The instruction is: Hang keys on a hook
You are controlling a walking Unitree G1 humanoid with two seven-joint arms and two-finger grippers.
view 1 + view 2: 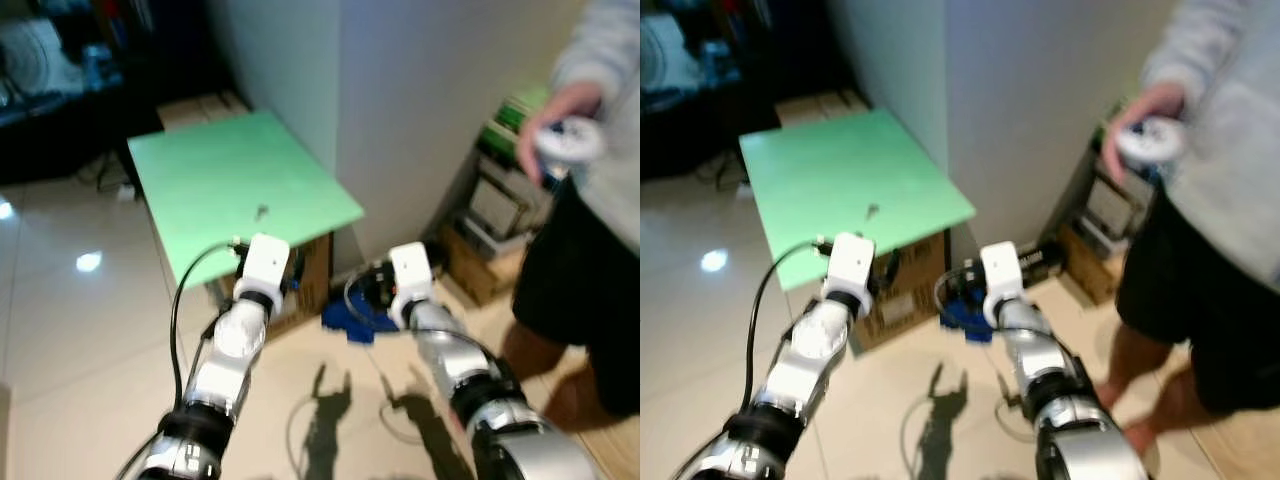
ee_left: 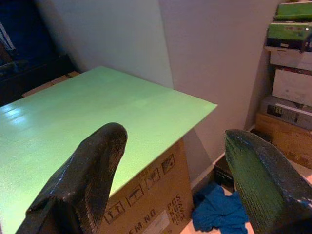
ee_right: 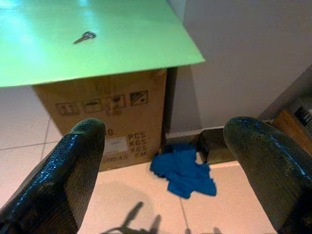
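Observation:
A small set of keys (image 3: 85, 37) lies flat on a green board (image 1: 240, 180), also seen as the keys (image 1: 262, 211) near the board's front edge. The board rests on a cardboard box (image 3: 112, 112). My left gripper (image 2: 170, 136) hovers in front of and a little above the board's near corner, fingers spread wide and holding nothing. My right gripper (image 3: 163, 129) hangs lower, off the board's front right corner and over the floor, also open and holding nothing. Both arms reach forward side by side, short of the keys.
A grey wall (image 1: 420, 100) rises right behind the board. A blue cloth (image 3: 184, 170) lies on the tiled floor by the box. Stacked boxes (image 2: 292, 73) stand at the right. A person (image 1: 590, 250) stands close on the right holding a white controller (image 1: 568, 140).

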